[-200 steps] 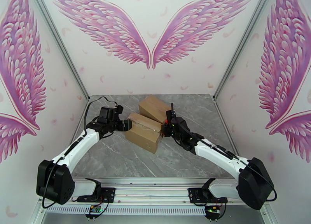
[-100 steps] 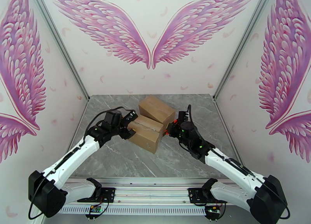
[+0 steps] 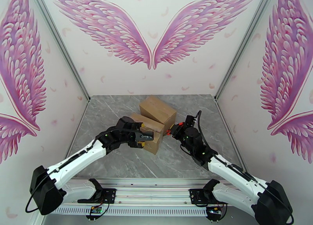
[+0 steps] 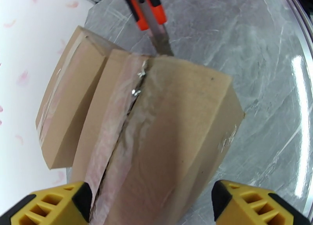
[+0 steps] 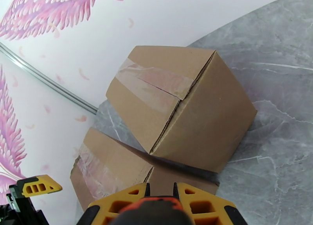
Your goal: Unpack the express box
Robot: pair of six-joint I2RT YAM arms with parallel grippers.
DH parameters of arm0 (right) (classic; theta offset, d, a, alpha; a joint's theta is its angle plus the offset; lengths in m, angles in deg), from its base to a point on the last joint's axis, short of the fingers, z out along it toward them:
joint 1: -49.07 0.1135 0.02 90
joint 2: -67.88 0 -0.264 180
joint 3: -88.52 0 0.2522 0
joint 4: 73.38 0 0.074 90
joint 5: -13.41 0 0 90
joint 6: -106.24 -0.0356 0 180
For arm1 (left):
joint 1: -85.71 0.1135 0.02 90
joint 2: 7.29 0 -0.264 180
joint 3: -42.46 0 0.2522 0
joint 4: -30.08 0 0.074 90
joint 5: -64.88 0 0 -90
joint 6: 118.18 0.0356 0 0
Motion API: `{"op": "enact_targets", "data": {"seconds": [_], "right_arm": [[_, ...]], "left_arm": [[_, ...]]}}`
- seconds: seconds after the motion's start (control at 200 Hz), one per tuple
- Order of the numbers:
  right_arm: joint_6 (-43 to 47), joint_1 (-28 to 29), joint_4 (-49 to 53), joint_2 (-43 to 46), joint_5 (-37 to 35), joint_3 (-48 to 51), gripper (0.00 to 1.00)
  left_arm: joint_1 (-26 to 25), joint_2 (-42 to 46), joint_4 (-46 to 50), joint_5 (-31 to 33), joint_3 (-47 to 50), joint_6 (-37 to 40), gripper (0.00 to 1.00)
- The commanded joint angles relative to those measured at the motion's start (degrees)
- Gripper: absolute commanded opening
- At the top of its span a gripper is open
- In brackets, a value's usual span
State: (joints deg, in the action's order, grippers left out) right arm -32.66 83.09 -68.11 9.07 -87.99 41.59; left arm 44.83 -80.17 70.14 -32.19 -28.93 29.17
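Our left fingers (image 4: 51,208) are yellow and stand wide apart. One is on each side of the near box (image 4: 164,136), over its near end, and we hold nothing. We cannot see them touch the box.

Our right fingers (image 5: 117,204) are pressed together on an orange and black knife (image 4: 146,9). The grey blade points left, and its tip touches the right end of the near box, just where the line of tape (image 4: 117,116) stops. The tape on top is wrinkled and split down the middle, with a dark crack showing.

The far box (image 5: 187,104) sits just behind the near box, touching it, with its tape whole. Both brown boxes sit in the middle of the grey counter (image 3: 117,159), towards the far wall.
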Motion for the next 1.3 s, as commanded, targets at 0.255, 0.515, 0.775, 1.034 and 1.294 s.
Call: {"op": "enact_targets", "data": {"seconds": [0.255,0.515,0.775,1.034,1.294], "right_arm": [[-1.86,-0.13,-8.63,3.24,-3.18,2.32,0.0],[-2.04,-0.13,-11.93,1.34,-3.74,2.71,0.0],[-2.0,-0.1,-13.37,1.19,-6.02,3.49,0.0],[-0.79,-0.6,-16.06,-0.2,-7.19,3.33,0.0],[-2.02,-0.78,-17.93,-2.26,-6.66,3.33,0.0]], "left_arm": [[-0.63,-5.12,-5.13,-0.77,-3.44,2.39,0.85],[-0.51,-6.91,-7.71,-2.15,-3.33,1.11,0.83],[-0.47,-7.36,-8.1,-2.46,-2.93,0.45,0.82],[-0.47,-6.42,-9.31,-2.67,-1.01,-1.13,0.82],[-0.59,-6.03,-9.91,-2.43,-0.21,-1.71,0.82]]}}
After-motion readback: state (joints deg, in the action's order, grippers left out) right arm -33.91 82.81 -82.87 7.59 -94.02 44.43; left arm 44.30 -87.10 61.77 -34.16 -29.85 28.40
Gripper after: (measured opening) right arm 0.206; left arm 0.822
